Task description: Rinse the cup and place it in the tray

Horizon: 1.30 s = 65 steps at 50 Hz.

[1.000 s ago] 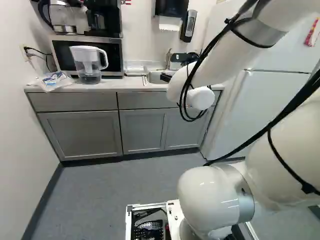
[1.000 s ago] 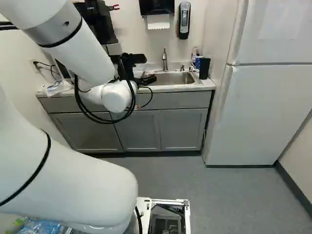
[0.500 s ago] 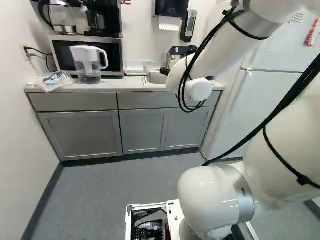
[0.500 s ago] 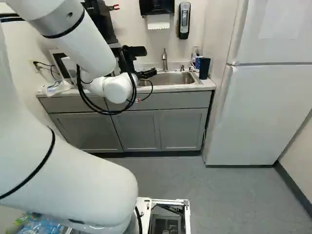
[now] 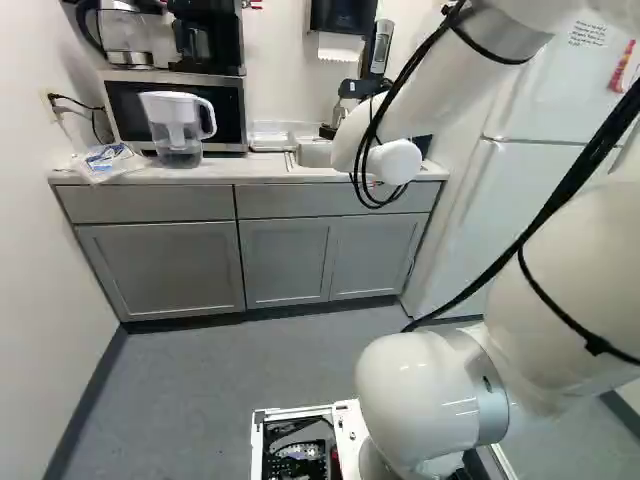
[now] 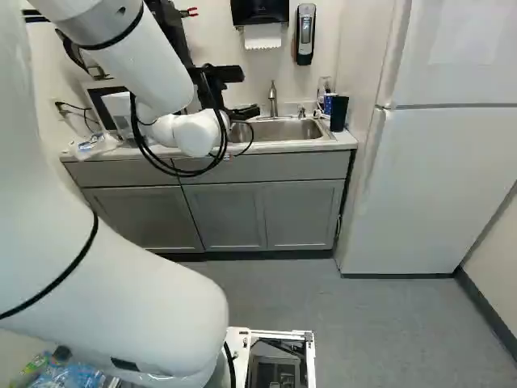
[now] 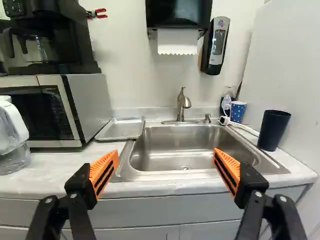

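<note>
My reach toward the cup comes first, as I judge it: the tall, dark, tapered cup [image 7: 273,130] stands upright on the pale countertop [image 7: 47,172], just beside the stainless steel sink [image 7: 175,147] and on its far side from the flat silver metal tray [image 7: 120,129]. A small blue cup with white dots [image 7: 237,111] stands nearby, so I take the dark 1 as mine, though I can't be certain. To do this well I should swing across past the basin, come down level with the cup's middle, and bring 1 finger to each side before squeezing — evenly, since a tall, narrow cup could tip if I brushed it. The white cable [image 7: 241,125] behind it and the white fridge [image 6: 444,186] close by leave me little slack, so I'd come in from the open front. As for me, the black gripper [image 7: 166,152], my 2 fingers with orange pads [image 7: 227,170] are spread wide, with a broad gap between them — I hold nothing and touch nothing. Rinsing under the brushed metal faucet [image 7: 183,105] is yet to do.
</note>
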### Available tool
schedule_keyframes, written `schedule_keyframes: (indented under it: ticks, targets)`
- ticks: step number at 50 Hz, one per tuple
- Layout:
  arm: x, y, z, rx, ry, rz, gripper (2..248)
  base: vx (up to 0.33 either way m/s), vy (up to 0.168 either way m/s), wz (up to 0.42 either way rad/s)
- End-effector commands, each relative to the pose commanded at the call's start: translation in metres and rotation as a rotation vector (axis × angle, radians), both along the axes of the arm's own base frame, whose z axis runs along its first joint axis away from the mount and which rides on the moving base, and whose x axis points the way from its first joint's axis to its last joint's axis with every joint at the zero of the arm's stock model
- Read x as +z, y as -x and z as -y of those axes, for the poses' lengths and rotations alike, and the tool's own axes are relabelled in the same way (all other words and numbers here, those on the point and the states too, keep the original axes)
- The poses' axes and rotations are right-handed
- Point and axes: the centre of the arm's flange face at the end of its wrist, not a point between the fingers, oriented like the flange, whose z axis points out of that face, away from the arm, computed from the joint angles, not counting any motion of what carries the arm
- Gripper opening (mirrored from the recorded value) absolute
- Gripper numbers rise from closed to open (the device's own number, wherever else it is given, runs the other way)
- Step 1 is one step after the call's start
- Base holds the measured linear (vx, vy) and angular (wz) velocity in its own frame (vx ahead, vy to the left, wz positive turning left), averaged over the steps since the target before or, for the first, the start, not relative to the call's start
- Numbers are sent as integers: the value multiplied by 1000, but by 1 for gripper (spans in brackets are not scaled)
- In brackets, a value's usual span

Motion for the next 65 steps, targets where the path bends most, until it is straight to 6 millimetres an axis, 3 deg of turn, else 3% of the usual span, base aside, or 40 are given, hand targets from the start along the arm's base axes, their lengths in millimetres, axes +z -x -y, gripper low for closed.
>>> schedule_keyframes:
  ticks: [65]
  targets:
    - [59, -39, 0, 0, 0, -2, 247, 0, 0, 0]
